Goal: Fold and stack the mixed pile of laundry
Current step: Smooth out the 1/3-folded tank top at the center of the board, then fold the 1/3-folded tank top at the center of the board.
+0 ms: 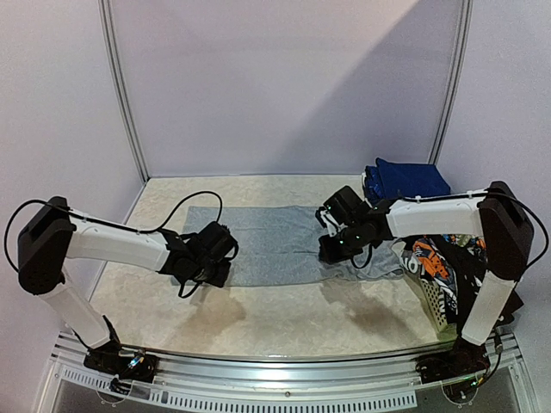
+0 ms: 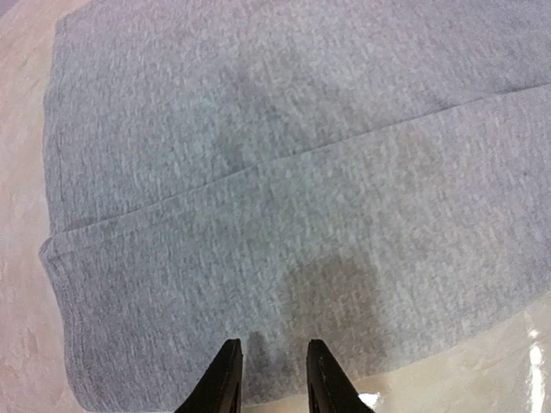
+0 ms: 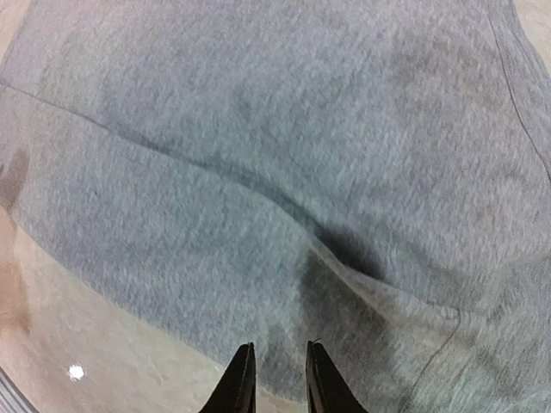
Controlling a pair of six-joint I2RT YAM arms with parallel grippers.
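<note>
The grey shirt (image 1: 258,241) lies spread across the middle of the table (image 1: 258,323), its long side running left to right. The left gripper (image 1: 209,260) is over its near-left corner. The right gripper (image 1: 343,245) is over its right end, where the cloth bunches beside the basket (image 1: 435,317).

Only the top view shows the rest of the laundry. A folded navy stack (image 1: 406,179) sits on the table behind the right arm. A printed garment (image 1: 430,258) and black cloth (image 1: 472,268) are heaped in the basket and over its rim.

The top view hides both pairs of jaws under the wrists, but the wrist cameras show them. On the left, the two black fingers (image 2: 225,383) stand a narrow gap apart, with flat grey cloth showing between them and nothing pinched. Just past the tips lies the shirt's near edge and the glossy table. A straight edge crosses this view, one layer of the shirt lying over another.

On the right, the fingers (image 3: 320,379) are likewise narrowly parted and hold nothing. Ahead of them the cloth rises in a ridge with a dark shadow under it — the edge of a layer, which shows from above as a dark line running to the gripper. Whether either pair of tips touches the cloth I cannot tell.
</note>
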